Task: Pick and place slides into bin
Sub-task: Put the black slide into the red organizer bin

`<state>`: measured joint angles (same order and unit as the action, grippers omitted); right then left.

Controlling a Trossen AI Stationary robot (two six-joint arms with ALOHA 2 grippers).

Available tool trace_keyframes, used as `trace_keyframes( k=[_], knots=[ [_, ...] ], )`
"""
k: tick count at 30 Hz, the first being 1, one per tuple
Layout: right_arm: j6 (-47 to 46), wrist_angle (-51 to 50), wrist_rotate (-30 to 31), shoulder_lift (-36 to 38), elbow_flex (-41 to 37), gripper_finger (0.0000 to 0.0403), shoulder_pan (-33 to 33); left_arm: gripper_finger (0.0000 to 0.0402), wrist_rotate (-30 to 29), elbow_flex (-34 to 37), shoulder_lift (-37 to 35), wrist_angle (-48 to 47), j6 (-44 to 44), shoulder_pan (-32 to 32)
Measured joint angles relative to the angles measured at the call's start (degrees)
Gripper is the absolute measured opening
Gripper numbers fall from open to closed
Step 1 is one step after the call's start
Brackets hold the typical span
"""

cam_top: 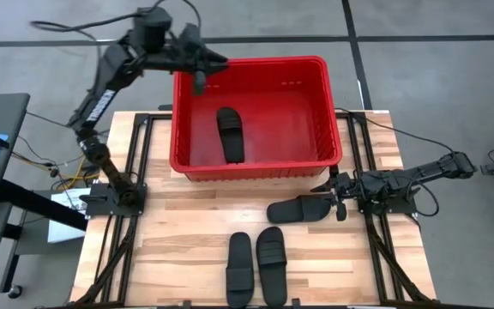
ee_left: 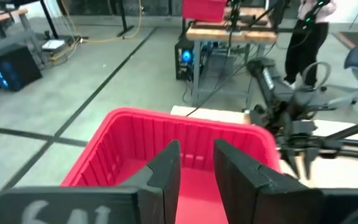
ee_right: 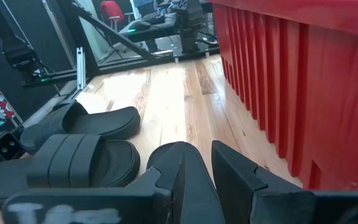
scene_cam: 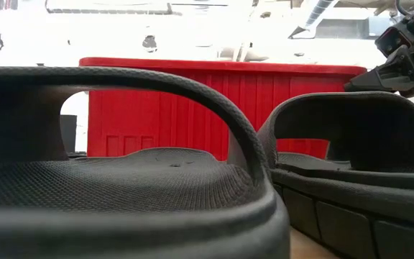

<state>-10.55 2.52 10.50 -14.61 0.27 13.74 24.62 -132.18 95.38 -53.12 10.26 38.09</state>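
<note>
With one matte black slide sandal (cam_top: 230,134) inside the red lattice-walled plastic bin (cam_top: 320,77) at upper centre, the right end effector (cam_top: 336,196) clamped on a third sandal's (cam_top: 298,209) heel risks dropping it, while the left end effector (cam_top: 206,70) hovers apart, empty.

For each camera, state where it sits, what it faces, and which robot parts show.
High: overhead, looking down; both arms, large red perforated plastic bin.
Low: table-top height, behind two matte black slide sandals, facing the bin.
Left wrist: above the bin; left gripper open.
Right wrist: low beside the bin wall; right gripper above a sandal.
All share the bin.
</note>
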Motion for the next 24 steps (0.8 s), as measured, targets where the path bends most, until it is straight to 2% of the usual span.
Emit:
trace_keyframes(
  k=[8,11,15,24],
  knots=[
    [0.0,0.0,0.0,0.0,0.0,0.0071,0.0,0.0087,0.6,0.0,-6.9,-6.5,-0.4,-3.9],
    [0.0,0.0,0.0,0.0,0.0,0.0071,0.0,0.0087,0.6,2.9,-9.5,-6.5,-0.8,-6.4],
    [0.0,0.0,0.0,0.0,0.0,0.0071,0.0,0.0087,-1.1,15.3,-15.7,1.1,-4.6,-9.1],
    [0.0,0.0,0.0,0.0,0.0,0.0071,0.0,0.0087,-10.2,52.6,-36.6,27.8,-12.6,-10.0]
  ],
)
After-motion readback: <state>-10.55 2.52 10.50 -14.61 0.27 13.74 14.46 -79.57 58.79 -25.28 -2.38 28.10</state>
